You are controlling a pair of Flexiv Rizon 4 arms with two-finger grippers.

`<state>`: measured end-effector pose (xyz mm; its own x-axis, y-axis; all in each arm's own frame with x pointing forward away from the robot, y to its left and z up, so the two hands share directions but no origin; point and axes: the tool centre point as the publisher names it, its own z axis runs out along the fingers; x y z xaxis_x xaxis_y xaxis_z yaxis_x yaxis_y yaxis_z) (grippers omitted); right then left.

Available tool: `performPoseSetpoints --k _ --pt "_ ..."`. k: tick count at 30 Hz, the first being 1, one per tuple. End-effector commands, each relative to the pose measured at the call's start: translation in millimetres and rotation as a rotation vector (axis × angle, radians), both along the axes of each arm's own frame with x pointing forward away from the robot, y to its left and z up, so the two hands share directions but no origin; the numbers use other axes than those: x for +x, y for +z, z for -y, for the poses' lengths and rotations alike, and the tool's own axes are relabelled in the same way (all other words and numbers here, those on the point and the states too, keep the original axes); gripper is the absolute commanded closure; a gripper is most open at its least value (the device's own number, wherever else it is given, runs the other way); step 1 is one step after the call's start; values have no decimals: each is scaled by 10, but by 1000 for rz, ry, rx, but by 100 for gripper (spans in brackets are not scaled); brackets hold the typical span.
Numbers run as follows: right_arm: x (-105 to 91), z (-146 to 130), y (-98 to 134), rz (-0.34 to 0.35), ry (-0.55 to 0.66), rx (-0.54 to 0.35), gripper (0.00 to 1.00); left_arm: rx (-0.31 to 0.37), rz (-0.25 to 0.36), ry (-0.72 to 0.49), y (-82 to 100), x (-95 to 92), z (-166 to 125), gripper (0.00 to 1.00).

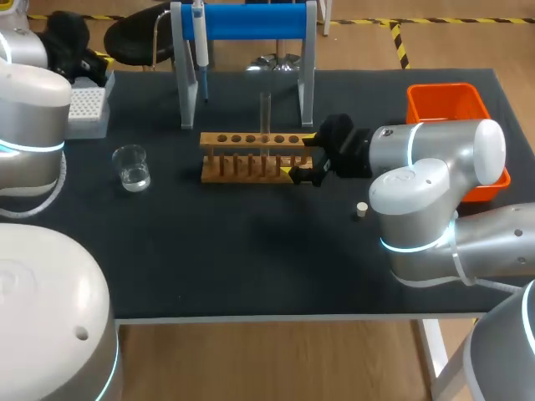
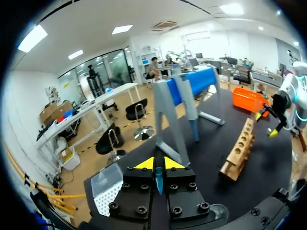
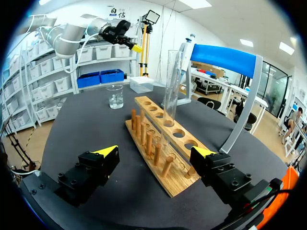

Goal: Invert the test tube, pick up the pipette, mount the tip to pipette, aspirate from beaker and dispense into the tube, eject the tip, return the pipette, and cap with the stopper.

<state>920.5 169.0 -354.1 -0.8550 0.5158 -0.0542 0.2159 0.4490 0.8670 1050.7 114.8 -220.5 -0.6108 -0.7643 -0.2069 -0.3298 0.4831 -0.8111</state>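
A clear test tube (image 1: 265, 117) stands upright in the wooden rack (image 1: 251, 155), mouth up. My right gripper (image 1: 302, 159) is open at the rack's right end; in its wrist view the fingers (image 3: 106, 154) straddle the rack's end (image 3: 163, 153), with the tube (image 3: 170, 93) ahead. The pipette (image 1: 201, 42) hangs on the blue stand (image 1: 251, 21). A beaker (image 1: 132, 167) with clear liquid stands at the left. The small stopper (image 1: 361, 210) lies on the mat near my right arm. My left gripper (image 2: 154, 165) is shut on something thin, over the tip box (image 2: 108, 187).
The white tip box (image 1: 88, 110) sits at the back left. An orange bin (image 1: 447, 104) stands at the back right, partly behind my right arm. Dark mat (image 1: 251, 259) lies bare in front of the rack.
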Motion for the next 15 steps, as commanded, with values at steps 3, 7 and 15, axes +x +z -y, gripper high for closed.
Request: performPoseSetpoints --k 3,7,15 --pt "-1 5 2 -1 0 -1 0 39 -68 -138 185 -394 410 100" --pt "-1 5 2 -1 0 -1 0 21 -51 -219 305 -727 769 100" --pt "-1 5 2 -1 0 -1 0 45 -93 -370 453 -1271 1414 100"
